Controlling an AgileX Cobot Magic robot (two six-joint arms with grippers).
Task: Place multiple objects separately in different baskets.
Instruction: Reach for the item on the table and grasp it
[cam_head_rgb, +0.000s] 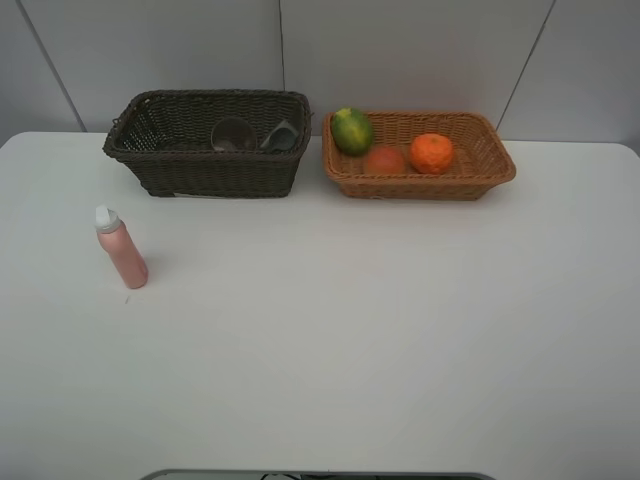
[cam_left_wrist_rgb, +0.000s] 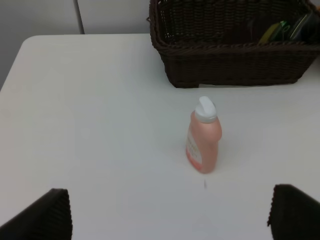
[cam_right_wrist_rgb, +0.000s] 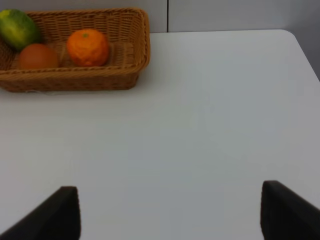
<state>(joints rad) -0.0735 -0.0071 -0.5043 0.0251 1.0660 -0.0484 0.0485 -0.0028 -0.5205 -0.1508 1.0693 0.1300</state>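
White table (cam_head_rgb: 350, 340) fills the room's middle, with pale wall panels behind it. From the high camera, two baskets sit side by side at the far edge: a dark basket (cam_head_rgb: 200, 170) on the left and a tan basket (cam_head_rgb: 420, 182) just beside it on the right. Inside the dark one lie a grey cup (cam_head_rgb: 233, 134) and a grey pump bottle (cam_head_rgb: 281, 136), both half hidden by the rim. The tan one holds a green fruit (cam_head_rgb: 352, 130) at its left end, a red-orange fruit (cam_head_rgb: 385, 160) and a mandarin (cam_head_rgb: 432, 153) close together. A pink bottle (cam_head_rgb: 122, 250) stands upright on the bare table, well in front of the dark basket and apart from it; no arm shows here. The left wrist camera brings out what the high one misses: the left gripper (cam_left_wrist_rgb: 170, 220), two dark fingers spread wide at the frame's corners, holding nothing and touching nothing, with the pink bottle (cam_left_wrist_rgb: 203, 142) beyond them and the dark basket (cam_left_wrist_rgb: 230, 65) farther off. The right wrist camera shows the right gripper (cam_right_wrist_rgb: 170, 215) likewise spread wide and empty over bare table, the tan basket (cam_right_wrist_rgb: 75, 80) well away with its mandarin (cam_right_wrist_rgb: 88, 47), red-orange fruit (cam_right_wrist_rgb: 38, 56) and green fruit (cam_right_wrist_rgb: 19, 29).
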